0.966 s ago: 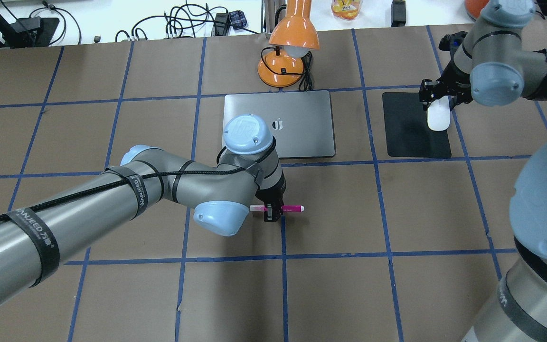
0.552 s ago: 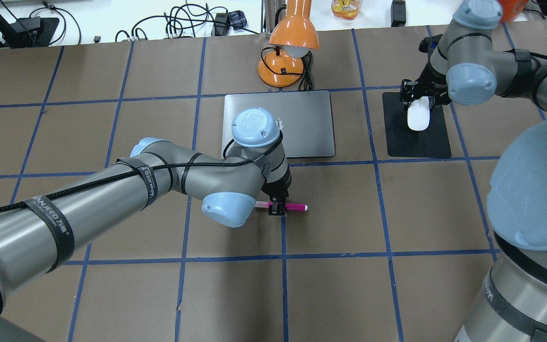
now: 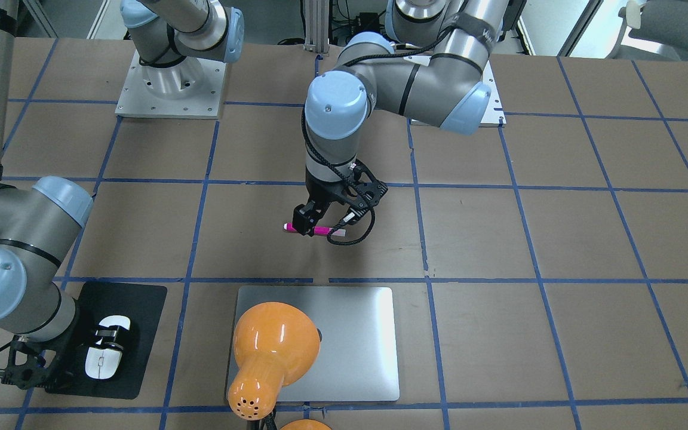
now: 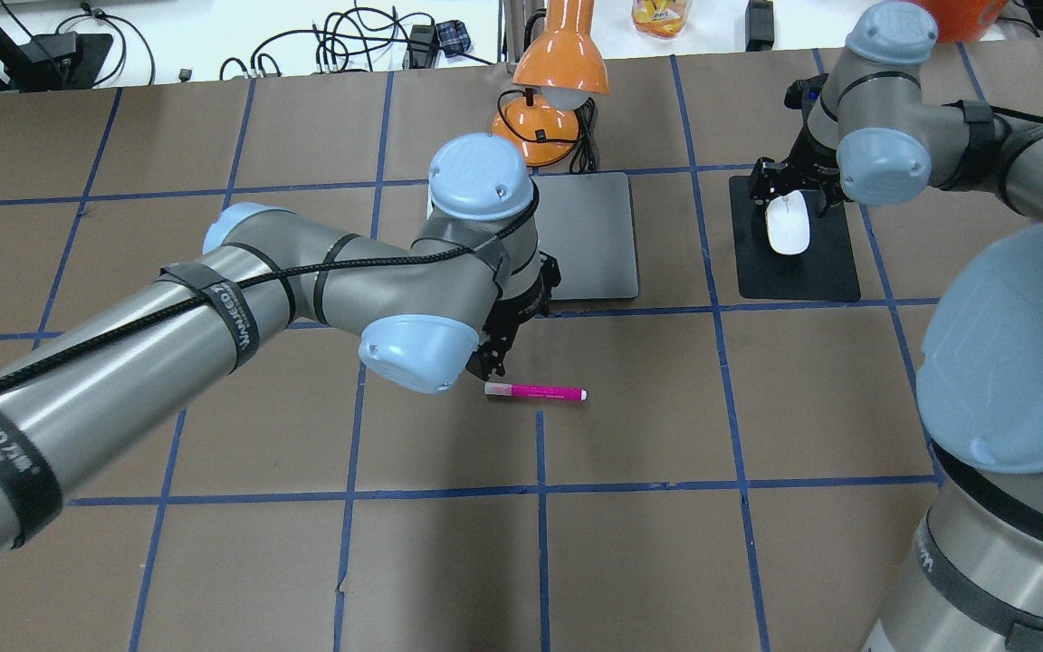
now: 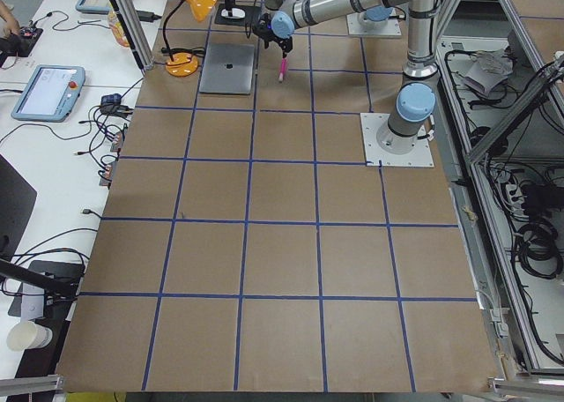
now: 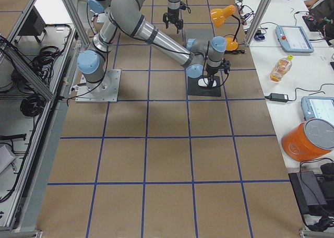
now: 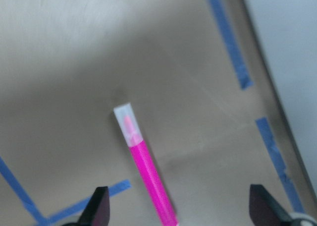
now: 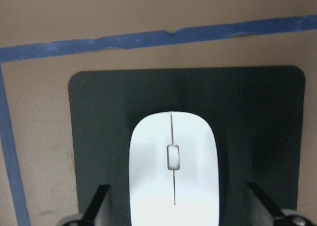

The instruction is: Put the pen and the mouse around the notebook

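Note:
The magenta pen (image 4: 535, 392) lies flat on the brown table, in front of the silver-grey notebook (image 4: 589, 235). My left gripper (image 4: 488, 367) hovers open well above the pen. In the left wrist view the pen (image 7: 148, 171) lies between the spread fingers (image 7: 99, 208), which do not touch it. The white mouse (image 4: 788, 222) rests on the black mat (image 4: 798, 272), right of the notebook. My right gripper (image 8: 178, 206) is open astride the mouse (image 8: 173, 166), with a gap on each side.
An orange desk lamp (image 4: 558, 81) stands at the notebook's far edge, its cord beside it. In the front-facing view its shade (image 3: 272, 346) covers part of the notebook (image 3: 362, 334). Blue tape lines grid the table. Cables and a bottle lie beyond the far edge.
My left gripper let go of the pen and rose back toward the notebook; the pen stays on the table. My right gripper moved left over the mat, and the mouse went with it.

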`<state>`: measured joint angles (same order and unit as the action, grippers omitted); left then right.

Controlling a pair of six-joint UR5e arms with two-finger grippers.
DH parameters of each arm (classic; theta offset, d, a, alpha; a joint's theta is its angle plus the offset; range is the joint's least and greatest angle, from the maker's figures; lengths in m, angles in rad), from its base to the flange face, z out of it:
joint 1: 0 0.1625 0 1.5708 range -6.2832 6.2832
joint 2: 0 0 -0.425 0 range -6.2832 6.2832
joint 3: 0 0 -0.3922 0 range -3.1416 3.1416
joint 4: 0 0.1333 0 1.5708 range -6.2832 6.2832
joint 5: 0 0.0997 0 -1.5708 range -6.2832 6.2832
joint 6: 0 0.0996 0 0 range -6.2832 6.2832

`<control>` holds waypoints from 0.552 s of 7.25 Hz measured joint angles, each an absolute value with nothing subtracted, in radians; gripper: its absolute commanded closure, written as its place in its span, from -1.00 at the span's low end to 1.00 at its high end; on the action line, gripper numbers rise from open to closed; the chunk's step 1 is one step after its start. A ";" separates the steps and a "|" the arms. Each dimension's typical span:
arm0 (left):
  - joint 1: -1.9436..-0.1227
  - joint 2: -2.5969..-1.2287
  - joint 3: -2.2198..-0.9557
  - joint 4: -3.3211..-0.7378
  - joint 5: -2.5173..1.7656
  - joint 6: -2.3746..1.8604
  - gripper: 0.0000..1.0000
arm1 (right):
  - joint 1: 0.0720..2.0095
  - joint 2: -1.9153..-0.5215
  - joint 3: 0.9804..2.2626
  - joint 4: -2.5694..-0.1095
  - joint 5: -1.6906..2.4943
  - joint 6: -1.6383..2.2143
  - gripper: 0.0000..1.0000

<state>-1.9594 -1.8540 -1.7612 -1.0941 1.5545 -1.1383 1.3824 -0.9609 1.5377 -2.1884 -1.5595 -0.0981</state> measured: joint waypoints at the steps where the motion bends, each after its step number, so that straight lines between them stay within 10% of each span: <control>1: -1.931 -1.788 -1.731 -1.184 1.582 -0.889 -1.00 | 1.382 -0.988 1.535 -2.164 -1.560 -0.099 -1.00; 4: -1.758 -1.617 -1.679 -1.393 1.618 -0.256 -1.00 | 1.385 -1.208 1.542 -1.879 -1.561 -0.087 -1.00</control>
